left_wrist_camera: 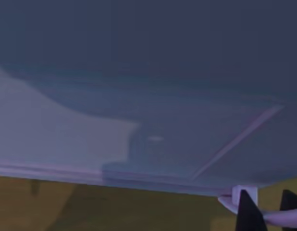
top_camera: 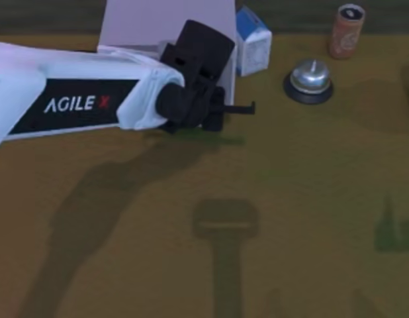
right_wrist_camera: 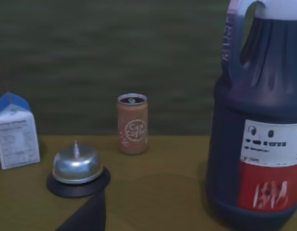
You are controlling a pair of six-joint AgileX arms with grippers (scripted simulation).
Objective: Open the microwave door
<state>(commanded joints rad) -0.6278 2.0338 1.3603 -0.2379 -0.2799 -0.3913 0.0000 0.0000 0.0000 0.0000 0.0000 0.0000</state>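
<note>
Microwave door on the microwave at the table's far edge, beside the milk carton; left gripper right at its handle, fingers spread around the handle, not clamped

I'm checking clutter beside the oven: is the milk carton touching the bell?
Apart. The top view shows bare table between the milk carton and the bell; the right wrist view shows the same gap.

the white boxy microwave stands at the table's far edge, left of centre. the microwave door, with its grey window, looks closed.
</note>
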